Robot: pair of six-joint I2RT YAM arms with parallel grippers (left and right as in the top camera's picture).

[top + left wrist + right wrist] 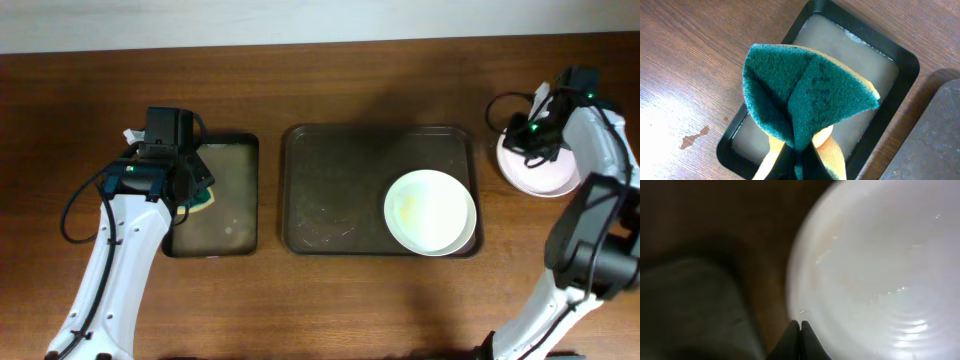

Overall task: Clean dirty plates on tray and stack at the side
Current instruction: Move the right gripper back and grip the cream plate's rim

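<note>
sponge (805, 95): teal, yellow | plate (430, 212): white, yellowish smear | tray (340, 190): dark brown | table (350, 300): brown woodgrain

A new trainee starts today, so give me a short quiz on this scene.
1. True or false: the left gripper's jaws clamp a green sponge.
2. The sponge hangs over: A) the brown tray, B) the small black tray, C) neither tray.
3. Fill in: the plate below the right gripper lies ___ the brown tray.
Key: 1 true; 2 B; 3 outside.
</note>
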